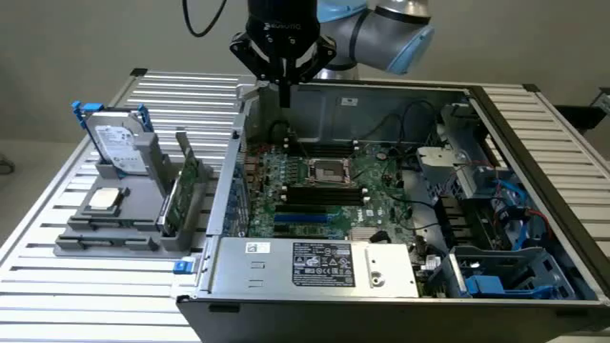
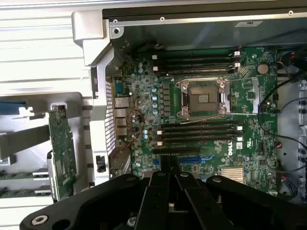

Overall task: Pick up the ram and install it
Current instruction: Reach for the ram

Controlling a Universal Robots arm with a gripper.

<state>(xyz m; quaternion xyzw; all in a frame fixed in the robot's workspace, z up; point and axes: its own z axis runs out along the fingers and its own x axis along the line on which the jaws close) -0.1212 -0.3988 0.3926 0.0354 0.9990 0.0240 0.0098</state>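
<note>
My gripper point(image 1: 284, 96) hangs shut over the left part of the motherboard in the open computer case point(image 1: 533, 214), holding nothing. In the wrist view its black fingers point(image 2: 163, 191) meet at the tips point(image 2: 170, 162) above the green motherboard point(image 2: 144, 148). The black memory slots point(image 1: 324, 193) lie on both sides of the processor socket point(image 1: 329, 170). Green boards point(image 1: 186, 189) stand on edge in a grey holder point(image 1: 105, 243) to the exterior view's left of the case. Which of them is the ram I cannot tell. A wide green card point(image 2: 62, 148) stands there in the wrist view.
The holder also carries a hard drive point(image 1: 119, 146) in a blue frame and a square silver chip point(image 1: 103, 200). The case stands on a slatted metal table point(image 1: 76, 293), with a power supply point(image 1: 315, 264) at the front and cables and blue brackets point(image 1: 505, 279) at the exterior view's right.
</note>
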